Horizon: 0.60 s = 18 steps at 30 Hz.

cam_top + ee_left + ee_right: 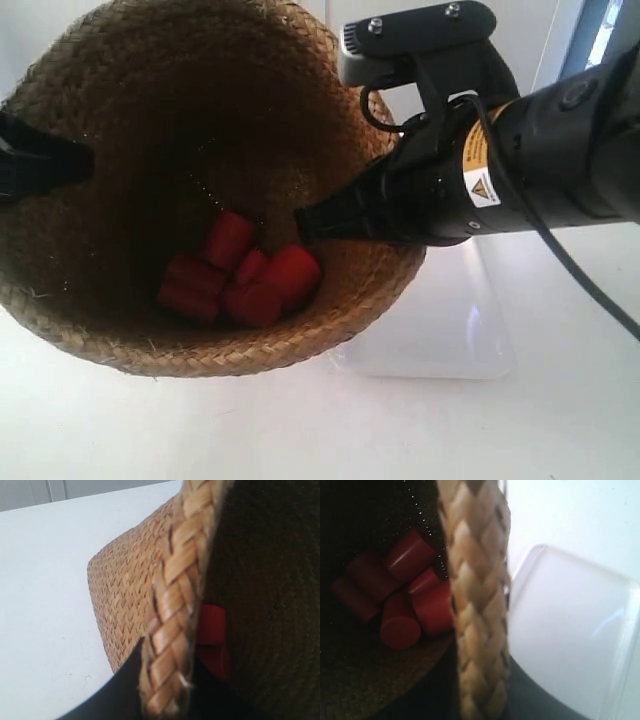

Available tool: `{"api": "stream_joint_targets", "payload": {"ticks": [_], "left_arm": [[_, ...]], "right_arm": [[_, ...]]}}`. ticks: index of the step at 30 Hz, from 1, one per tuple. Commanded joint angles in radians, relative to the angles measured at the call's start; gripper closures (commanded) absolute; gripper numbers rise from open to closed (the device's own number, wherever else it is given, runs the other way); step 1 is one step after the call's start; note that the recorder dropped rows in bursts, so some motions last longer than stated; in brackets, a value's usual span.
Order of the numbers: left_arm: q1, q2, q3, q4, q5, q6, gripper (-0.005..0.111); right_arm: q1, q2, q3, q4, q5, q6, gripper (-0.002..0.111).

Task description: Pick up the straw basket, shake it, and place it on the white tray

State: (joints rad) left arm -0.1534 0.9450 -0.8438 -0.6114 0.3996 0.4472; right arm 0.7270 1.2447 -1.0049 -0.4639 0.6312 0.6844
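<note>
The straw basket (pixel 330 310) fills the exterior view, held up close to the camera and tilted, with its dark inside showing. Several red cylinders (pixel 240 275) lie in its bottom. My left gripper (pixel 167 690) is shut on the braided rim (pixel 175 600), one finger outside, one inside. Across the basket, my right gripper (pixel 480 690) is shut on the opposite rim (pixel 475 595), and its arm (pixel 480 180) reaches in from the exterior view's right. The white tray (pixel 440 330) lies on the table below and beside the basket, partly hidden by it. The tray (pixel 565 635) also shows in the right wrist view.
The white table (pixel 300 430) spreads under the basket. The basket's woven outer wall (pixel 125 595) hangs above the table (pixel 45 605) in the left wrist view. A pale wall and a window strip (pixel 605 30) stand at the back.
</note>
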Motion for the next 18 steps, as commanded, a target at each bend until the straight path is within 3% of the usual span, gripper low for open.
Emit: {"api": "stream_joint_targets", "payload": {"ticks": [1,4,5,6,7,8,10,18], "left_arm": [[0.000,-0.027,-0.036,-0.032,0.021,0.029,0.107],[0.000,-0.177,-0.229,-0.048,0.119,0.121,0.107],[0.002,-0.191,-0.181,0.041,0.081,0.082,0.107],[0.003,-0.151,-0.079,0.165,0.042,-0.061,0.107],[0.003,-0.102,-0.011,0.245,0.035,-0.204,0.107],[0.000,-0.094,-0.001,0.242,0.037,-0.228,0.107],[-0.002,-0.111,-0.016,0.147,0.003,-0.097,0.107],[0.002,-0.099,-0.014,0.111,0.042,-0.099,0.107]], "right_arm": [[-0.012,-0.010,-0.032,-0.068,0.036,-0.043,0.108],[0.063,-0.196,-0.171,-0.022,0.090,-0.141,0.108],[0.070,-0.225,-0.103,-0.088,-0.014,-0.078,0.108],[0.061,-0.192,0.004,-0.214,-0.086,0.042,0.108],[0.043,-0.121,0.060,-0.279,-0.016,0.144,0.108],[0.041,-0.070,0.057,-0.247,0.073,0.164,0.108],[0.041,-0.080,0.041,-0.223,0.065,0.102,0.108],[0.041,-0.107,0.019,-0.193,0.021,0.104,0.108]]}}
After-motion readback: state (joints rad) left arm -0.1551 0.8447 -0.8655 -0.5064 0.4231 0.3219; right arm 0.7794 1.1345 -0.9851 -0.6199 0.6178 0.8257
